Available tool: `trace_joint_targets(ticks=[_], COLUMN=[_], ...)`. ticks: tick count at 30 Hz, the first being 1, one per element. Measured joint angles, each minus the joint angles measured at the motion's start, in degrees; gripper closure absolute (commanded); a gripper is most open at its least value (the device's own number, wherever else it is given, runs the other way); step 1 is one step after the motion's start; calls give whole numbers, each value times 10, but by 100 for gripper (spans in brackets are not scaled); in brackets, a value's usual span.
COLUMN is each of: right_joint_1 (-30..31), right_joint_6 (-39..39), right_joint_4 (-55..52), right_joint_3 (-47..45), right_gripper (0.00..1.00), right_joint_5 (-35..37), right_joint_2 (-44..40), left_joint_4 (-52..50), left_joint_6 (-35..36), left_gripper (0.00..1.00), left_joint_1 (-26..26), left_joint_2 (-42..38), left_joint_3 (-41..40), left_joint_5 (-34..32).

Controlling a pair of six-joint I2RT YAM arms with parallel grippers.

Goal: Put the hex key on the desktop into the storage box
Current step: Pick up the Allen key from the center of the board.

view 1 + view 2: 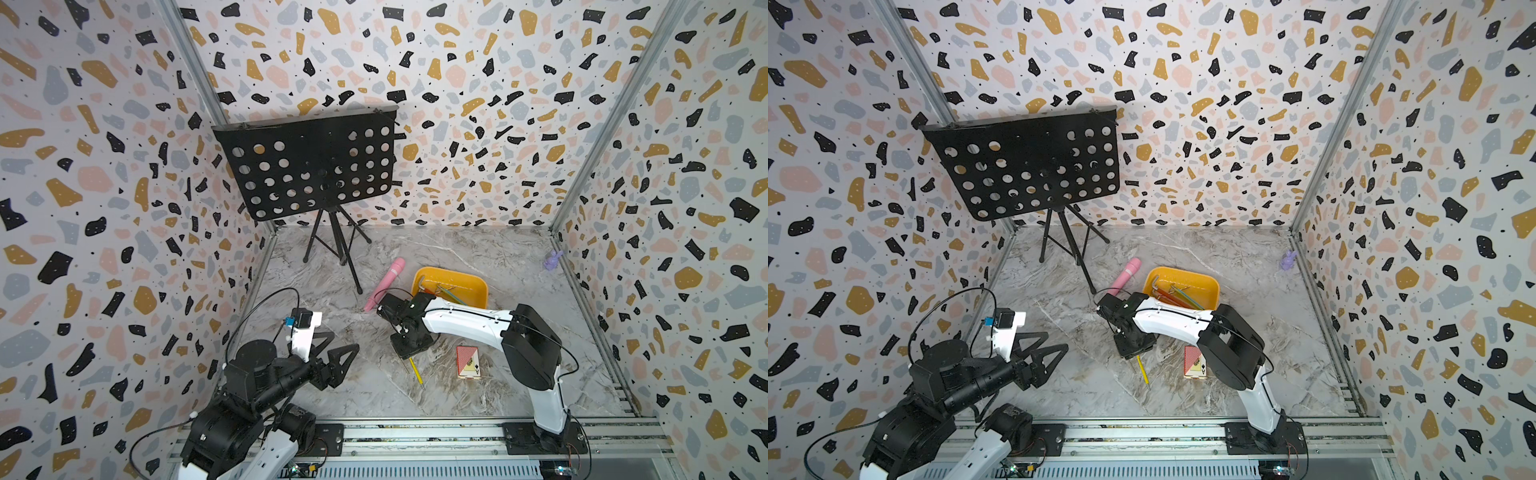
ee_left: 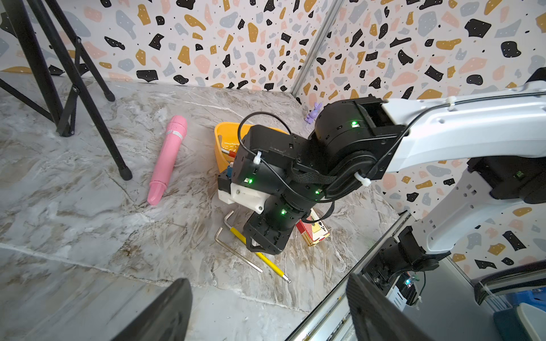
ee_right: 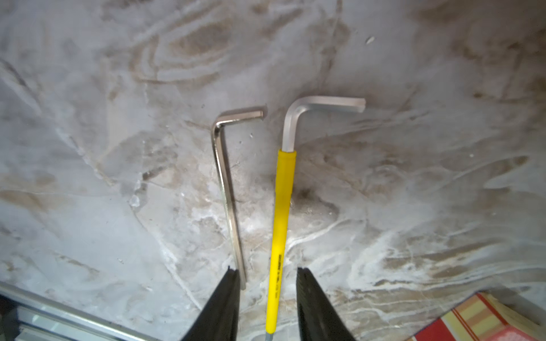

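Two hex keys lie side by side on the marble desktop (image 1: 365, 399): one with a yellow sleeve (image 3: 280, 221) (image 2: 266, 259) (image 1: 415, 370) and a bare steel one (image 3: 229, 200) (image 2: 236, 254). My right gripper (image 3: 266, 270) (image 1: 411, 345) points down at the desktop, open, its fingers on either side of the yellow-sleeved key's long shaft with a gap on each side. One fingertip (image 3: 232, 277) stands beside the steel key's end. The yellow storage box (image 1: 478, 286) (image 1: 1208, 286) sits behind the right arm and holds several coloured hex keys (image 1: 1177, 293). My left gripper (image 1: 346, 338) (image 2: 266, 310) hovers open and empty at the front left.
A red playing-card box (image 1: 467, 361) lies just right of the right gripper. A pink cylinder (image 1: 384, 284) lies left of the storage box. A black music stand (image 1: 307, 166) stands at the back left, and a purple figurine (image 1: 552, 259) by the right wall. A metal rail (image 1: 415, 432) runs along the front.
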Motion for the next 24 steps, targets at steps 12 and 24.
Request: trace_joint_targets(ticks=[12, 24], right_joint_1=[0, 0], right_joint_6=[0, 4], right_joint_4=[0, -6], right_joint_3=[2, 2], right_gripper=[72, 100], right_joint_5=[10, 25], right_joint_2=[38, 38], left_joint_4=[0, 0], left_joint_6=[0, 0], left_gripper=[14, 14], left_joint_1=[0, 0], left_joint_2=[0, 0], left_joint_3=[0, 0], left_joint_5=[0, 0])
